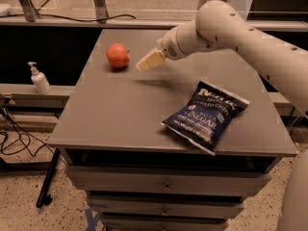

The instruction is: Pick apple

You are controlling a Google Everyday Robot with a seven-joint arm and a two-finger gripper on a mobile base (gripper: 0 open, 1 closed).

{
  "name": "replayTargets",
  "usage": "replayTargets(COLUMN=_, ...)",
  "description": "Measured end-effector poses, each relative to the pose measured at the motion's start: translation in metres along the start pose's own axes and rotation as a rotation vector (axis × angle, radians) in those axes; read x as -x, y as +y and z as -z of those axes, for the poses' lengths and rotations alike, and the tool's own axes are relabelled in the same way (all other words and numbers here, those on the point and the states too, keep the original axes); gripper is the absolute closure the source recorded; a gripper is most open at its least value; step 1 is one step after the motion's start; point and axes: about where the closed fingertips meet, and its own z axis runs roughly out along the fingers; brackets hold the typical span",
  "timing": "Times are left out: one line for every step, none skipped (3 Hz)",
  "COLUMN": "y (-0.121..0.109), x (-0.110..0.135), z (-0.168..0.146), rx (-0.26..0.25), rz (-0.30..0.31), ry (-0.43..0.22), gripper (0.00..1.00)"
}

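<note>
The apple (118,56) is small, round and red-orange. It rests on the grey table (120,109) at the back left. My gripper (150,60) is cream-coloured and sits at the end of the white arm (231,30) that reaches in from the right. It hovers just right of the apple, a short gap away, slightly above the tabletop, and holds nothing that I can see.
A dark blue chip bag (206,116) lies at the front right of the table. A white pump bottle (38,79) stands on a low ledge to the left. Cables (14,138) run over the floor at the left. Drawers (166,183) sit under the tabletop.
</note>
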Motion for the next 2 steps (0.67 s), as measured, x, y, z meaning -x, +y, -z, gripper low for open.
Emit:
replayTargets(y=0.008, x=0.047, z=-0.005, rx=0.043, rz=0.028, ry=-0.089, gripper=0.00)
replayTargets(y=0.014, x=0.097, z=-0.015, rx=0.079, rz=0.054, ry=-0.169, gripper=0.00)
